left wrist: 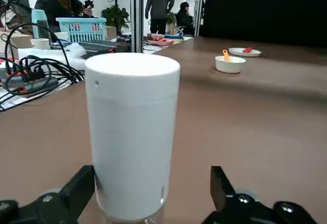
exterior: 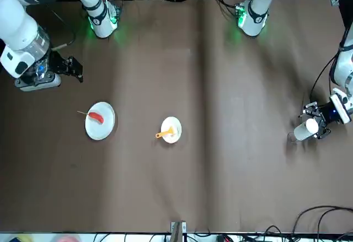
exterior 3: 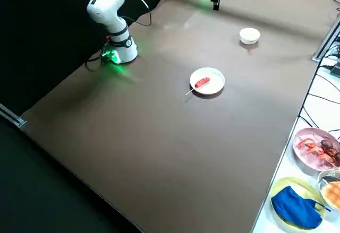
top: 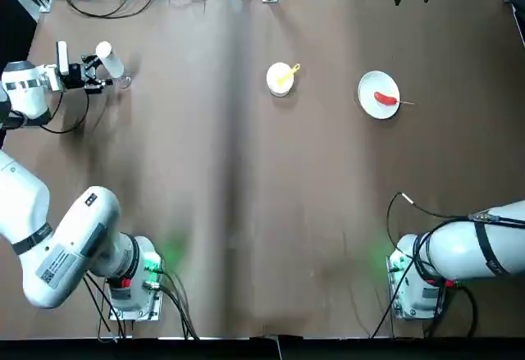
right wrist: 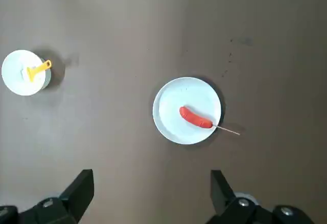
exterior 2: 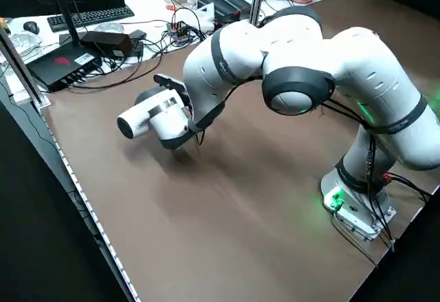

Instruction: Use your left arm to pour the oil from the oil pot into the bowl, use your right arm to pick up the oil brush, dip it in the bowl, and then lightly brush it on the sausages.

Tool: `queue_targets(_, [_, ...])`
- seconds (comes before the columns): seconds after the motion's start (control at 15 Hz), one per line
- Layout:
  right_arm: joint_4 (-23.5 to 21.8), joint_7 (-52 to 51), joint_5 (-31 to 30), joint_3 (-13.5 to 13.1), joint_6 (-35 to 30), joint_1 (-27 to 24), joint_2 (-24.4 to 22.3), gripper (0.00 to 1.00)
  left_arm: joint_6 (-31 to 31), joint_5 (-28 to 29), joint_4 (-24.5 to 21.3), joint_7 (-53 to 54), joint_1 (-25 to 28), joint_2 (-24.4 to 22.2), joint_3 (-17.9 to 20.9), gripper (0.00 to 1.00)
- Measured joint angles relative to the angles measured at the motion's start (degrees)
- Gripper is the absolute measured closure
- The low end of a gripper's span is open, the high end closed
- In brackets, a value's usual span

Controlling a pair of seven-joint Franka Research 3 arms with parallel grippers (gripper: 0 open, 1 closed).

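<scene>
Bowl, one; brush, one; white plate, one; sausage on a stick, one; white-capped bottle, one.

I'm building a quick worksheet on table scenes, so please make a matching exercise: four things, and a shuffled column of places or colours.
Things:
1. oil brush
2. sausage
3. oil pot
4. left end effector

Places or colours:
A. red, on the flat white plate
B. at the oil pot, fingers apart on either side of it
C. yellow-orange, in the small white bowl
D. white-capped, far to the left of the bowl

Pairs: 1-C; 2-A; 3-D; 4-B
</scene>
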Motion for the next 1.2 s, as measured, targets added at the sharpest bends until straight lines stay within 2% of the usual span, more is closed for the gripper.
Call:
queue_targets(0.6, [0.02,0.0,0.0,0.08,-0.19,2.23,-0.13,0.0,2.91,-3.6,0.14,0.02,-0.86,0.0,-0.55,0.0])
queue_targets(1.0, [0.02,0.0,0.0,-0.55,-0.01,2.07,-0.13,0.0,4.48,-7.54,-0.25,0.02,-3.88,0.0,-0.57,0.0])
queue_targets(1.13, [0.02,0.0,0.0,-0.61,-0.01,2.06,-0.13,0.0,4.61,-7.55,-0.71,0.02,-3.91,0.02,-0.47,0.02])
queue_targets(1.2, [0.02,0.0,0.0,-0.61,-0.01,2.06,-0.13,0.0,4.77,-7.55,-0.95,0.02,-3.9,0.03,-0.35,0.07])
